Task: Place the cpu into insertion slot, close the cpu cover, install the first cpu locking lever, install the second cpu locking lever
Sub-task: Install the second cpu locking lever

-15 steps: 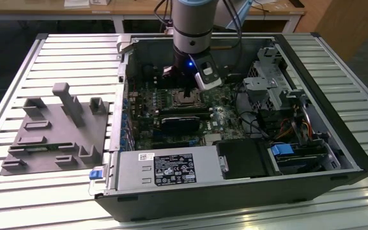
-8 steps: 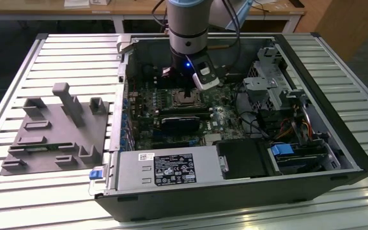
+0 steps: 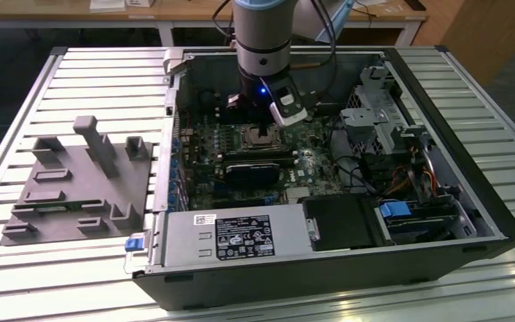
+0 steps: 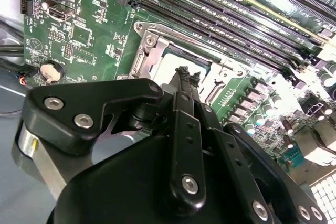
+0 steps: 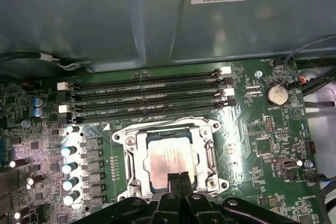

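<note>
hovering with jaws pressed together, empty, the gripper [image 5: 178, 178] sits over the cpu [image 5: 169, 161] in the slot [image 5: 171, 157]; light, fragile, best held by edges.

Matt black tool [image 5: 178, 178] (silvery-metal cpu [image 5: 170, 161])

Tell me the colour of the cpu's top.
Silver-grey with a faint pinkish sheen, the cpu shows best in the first wrist view.

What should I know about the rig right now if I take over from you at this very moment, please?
Gripper: fingers together, empty, just over the socket's edge.
The cpu sits in the insertion slot on the green board, silver top showing.
The cpu cover appears to lie down around the chip.
Done: chip placed, cover apparently closed.
Left: whether either locking lever is latched cannot be told from these views; check both.
</note>
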